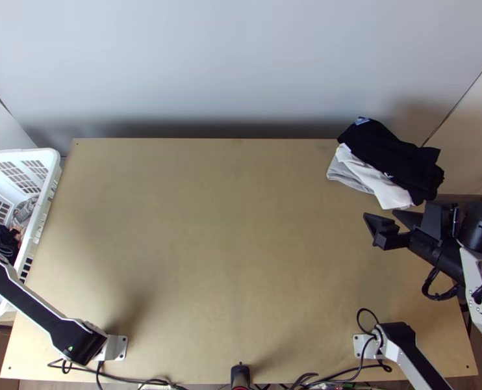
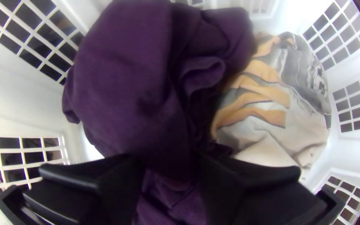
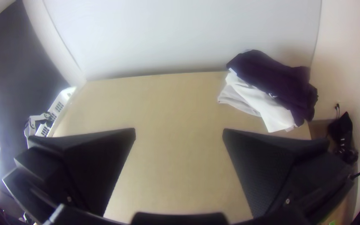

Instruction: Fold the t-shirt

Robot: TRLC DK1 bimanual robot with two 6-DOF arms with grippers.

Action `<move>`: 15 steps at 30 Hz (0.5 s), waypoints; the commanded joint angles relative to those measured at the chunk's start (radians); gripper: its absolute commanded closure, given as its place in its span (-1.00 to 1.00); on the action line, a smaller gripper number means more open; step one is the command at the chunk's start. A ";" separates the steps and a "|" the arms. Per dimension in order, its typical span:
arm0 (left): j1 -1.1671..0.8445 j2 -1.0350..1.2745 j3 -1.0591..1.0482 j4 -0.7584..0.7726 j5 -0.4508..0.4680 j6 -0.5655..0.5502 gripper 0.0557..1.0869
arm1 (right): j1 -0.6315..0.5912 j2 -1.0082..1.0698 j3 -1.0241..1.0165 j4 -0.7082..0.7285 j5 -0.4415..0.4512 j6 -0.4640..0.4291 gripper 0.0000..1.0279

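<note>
T-shirt (image 2: 126, 87), one purple bunch between the left gripper's (image 2: 170, 166) parted fingers!
Can't tell if they grip; one patterned cloth (image 2: 271, 100) beside it. Right gripper (image 1: 380, 213): wide apart, three stacked cloths (image 1: 393, 156) just beyond.

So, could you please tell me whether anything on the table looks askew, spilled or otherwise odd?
Only the pile at the far right corner of the table looks askew: its dark cloth sits skewed over the white one, their edges not lined up. I see no spill or damage.
</note>
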 commanded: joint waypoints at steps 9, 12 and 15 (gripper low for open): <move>-0.011 -0.196 -0.045 -0.079 0.108 -0.033 0.93 | -0.036 -0.030 -0.020 -0.006 -0.002 0.018 -0.90; -0.038 -0.425 -0.144 -0.083 0.282 -0.025 0.93 | -0.036 -0.039 -0.042 0.004 -0.002 0.023 -0.90; -0.083 -0.655 -0.212 -0.088 0.413 0.009 0.94 | -0.036 -0.049 -0.065 0.017 -0.004 0.031 -0.90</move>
